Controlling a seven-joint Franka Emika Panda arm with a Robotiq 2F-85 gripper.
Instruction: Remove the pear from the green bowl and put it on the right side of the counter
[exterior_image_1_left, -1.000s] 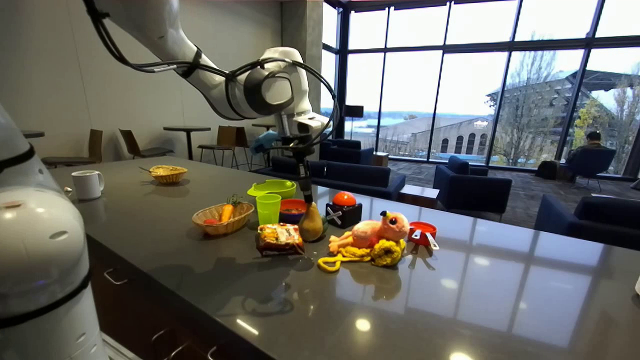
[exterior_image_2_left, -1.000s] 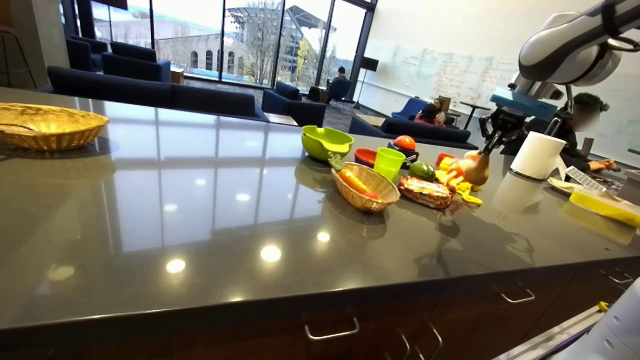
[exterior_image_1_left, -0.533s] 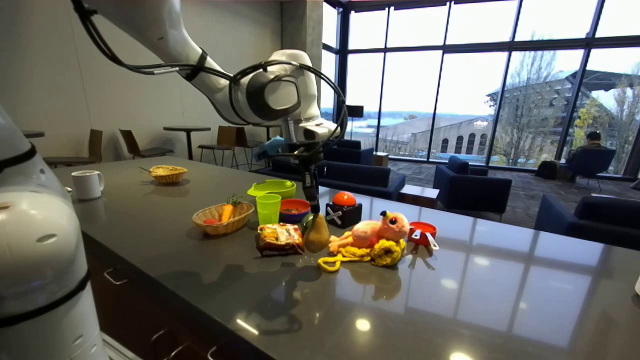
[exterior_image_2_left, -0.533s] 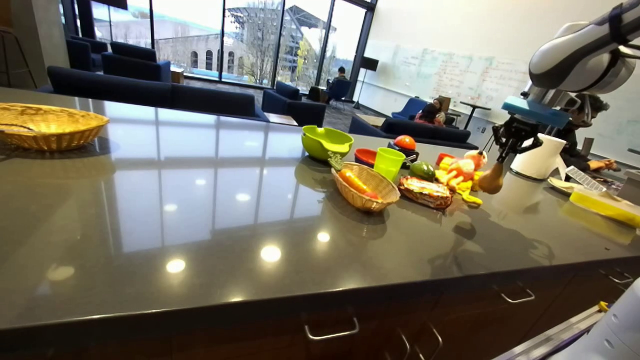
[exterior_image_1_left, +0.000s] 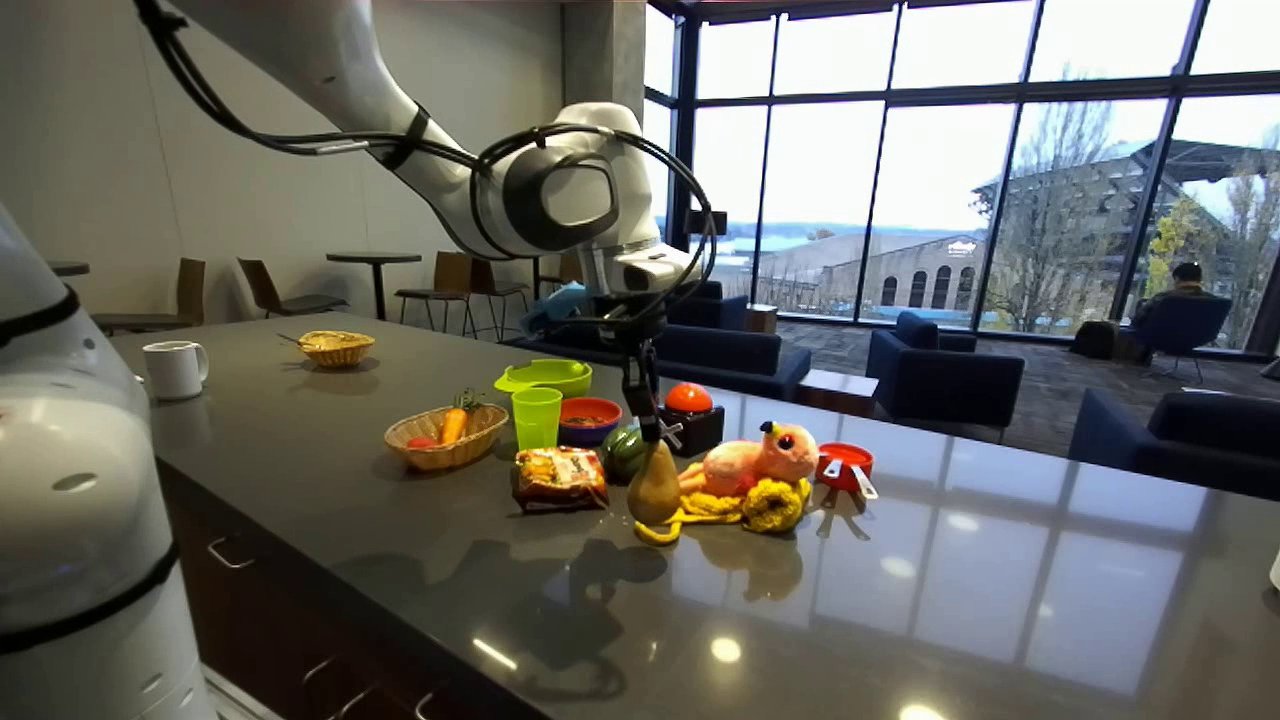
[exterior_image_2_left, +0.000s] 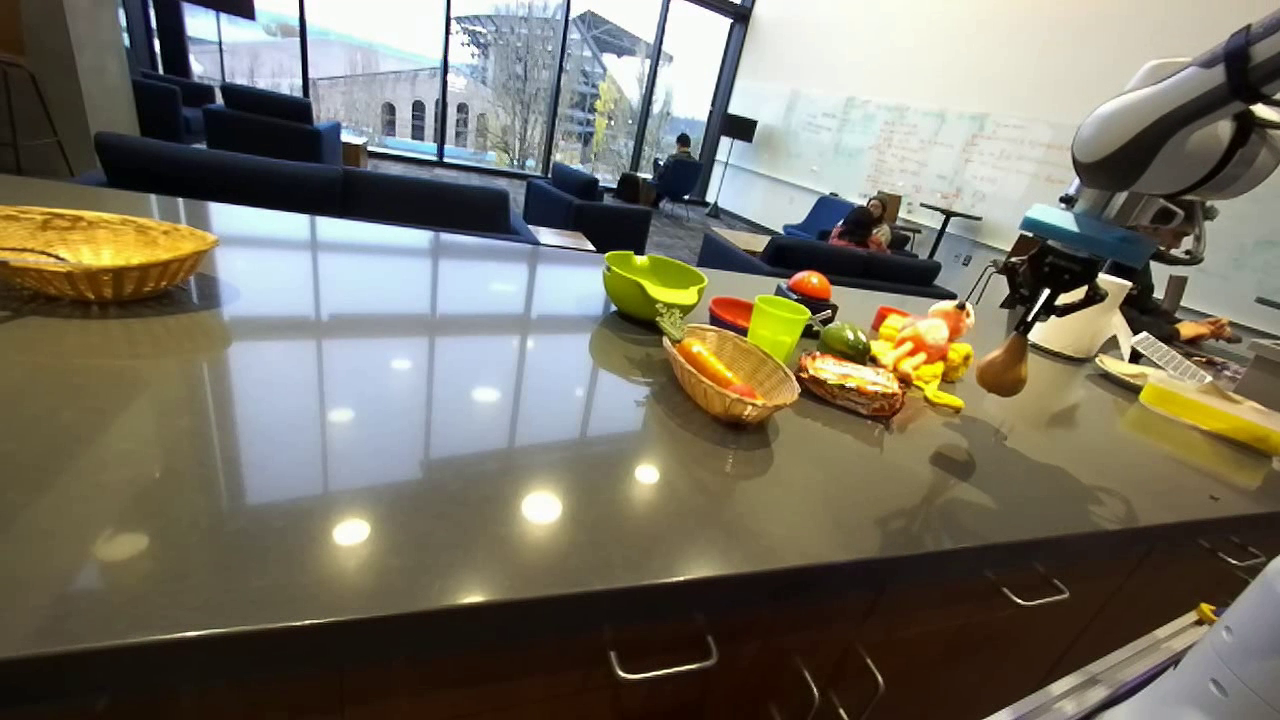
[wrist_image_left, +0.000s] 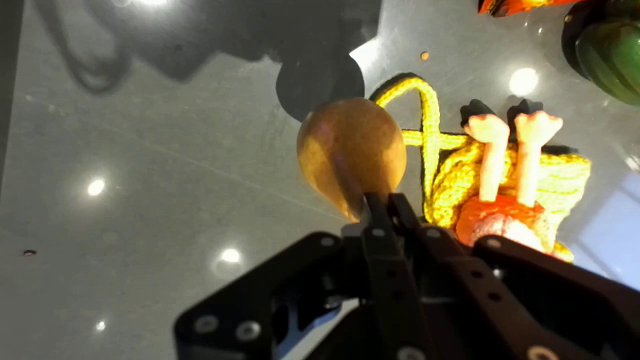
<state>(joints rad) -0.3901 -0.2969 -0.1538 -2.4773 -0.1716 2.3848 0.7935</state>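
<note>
My gripper (exterior_image_1_left: 650, 430) is shut on the narrow top of the brownish-yellow pear (exterior_image_1_left: 655, 487). The pear hangs above the counter (exterior_image_1_left: 880, 630), its shadow apart from it. The pear also shows in an exterior view (exterior_image_2_left: 1003, 368) and in the wrist view (wrist_image_left: 351, 147), just ahead of the fingertips (wrist_image_left: 384, 199). The lime-green bowl (exterior_image_1_left: 548, 378) stands farther back on the counter, to the left of the pear in both exterior views; it does not show in the wrist view. Its inside is mostly hidden.
A pink plush toy (exterior_image_1_left: 745, 465) on yellow knit lies beside the pear. A snack packet (exterior_image_1_left: 562, 478), a dark green vegetable (exterior_image_2_left: 845, 341), a green cup (exterior_image_1_left: 537, 418), a red-button box (exterior_image_1_left: 690, 425) and a wicker basket (exterior_image_1_left: 447, 440) stand near. A paper towel roll (exterior_image_2_left: 1075, 325) is at the far right.
The gripper and pear have moved right and downward in both exterior views. The dark green vegetable, partly hidden before, now shows more fully. The pear stays gripped.
</note>
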